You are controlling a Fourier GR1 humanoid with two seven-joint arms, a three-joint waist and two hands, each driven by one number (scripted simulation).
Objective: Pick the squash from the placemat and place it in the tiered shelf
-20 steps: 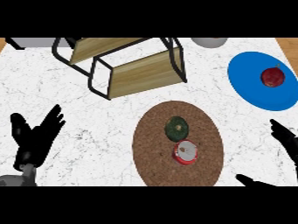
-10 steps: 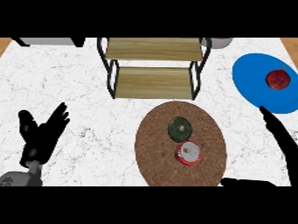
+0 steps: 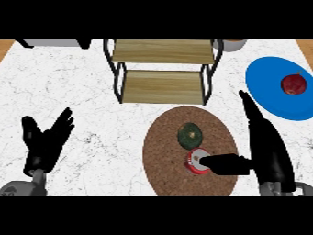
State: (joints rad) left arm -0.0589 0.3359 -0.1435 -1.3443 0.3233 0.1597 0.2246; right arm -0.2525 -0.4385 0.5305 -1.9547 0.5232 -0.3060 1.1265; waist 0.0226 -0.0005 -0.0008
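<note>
A dark green squash lies on the round brown cork placemat. Just below it sits a small red and white object. My right hand stretches up along the placemat's right edge, fingers straight, its thumb reaching left and touching the red and white object. The squash is apart from that hand. The wooden tiered shelf with a black frame stands at the top centre. My left hand rests open at the lower left, fingers up.
A blue plate at the upper right carries a red apple. A grey object sits at the top left and a pale round one beside the shelf's right side. Wooden floor shows past the counter's corners.
The view has swung, so the shelf now sits squarely at top centre. My right hand has moved in from the right edge to the placemat, thumb at the red and white object.
</note>
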